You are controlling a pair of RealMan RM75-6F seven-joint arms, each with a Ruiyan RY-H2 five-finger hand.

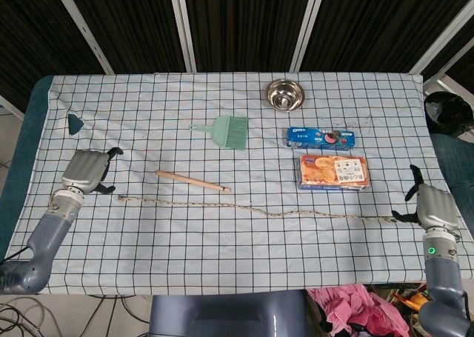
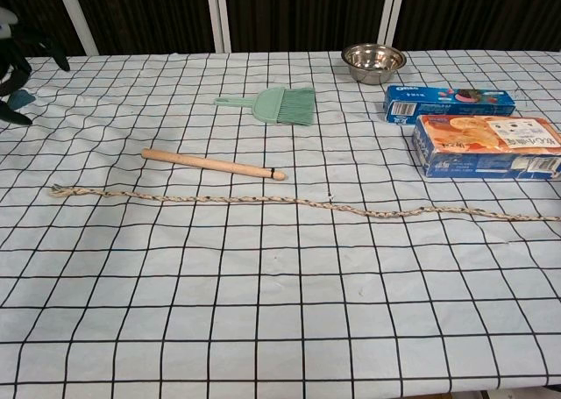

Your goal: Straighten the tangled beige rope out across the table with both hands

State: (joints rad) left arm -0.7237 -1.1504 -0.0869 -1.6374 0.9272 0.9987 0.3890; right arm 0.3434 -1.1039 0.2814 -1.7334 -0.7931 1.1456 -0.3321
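Observation:
The beige rope (image 1: 222, 206) lies nearly straight across the checked tablecloth, with a slight wave near its middle. It runs from a frayed end at the left to an end near the right edge. In the chest view the rope (image 2: 263, 199) spans almost the whole width. My left hand (image 1: 85, 172) hovers up and left of the rope's left end, fingers apart, holding nothing. Only part of this left hand (image 2: 17, 48) shows at the top left corner of the chest view. My right hand (image 1: 433, 207) sits just right of the rope's right end, fingers spread and empty.
A wooden stick (image 1: 192, 181) lies just behind the rope's left part. Further back are a green brush (image 1: 226, 132), a metal bowl (image 1: 284, 94), a blue biscuit box (image 1: 321, 137) and an orange biscuit box (image 1: 333, 172). A small dark wedge (image 1: 75, 122) sits far left.

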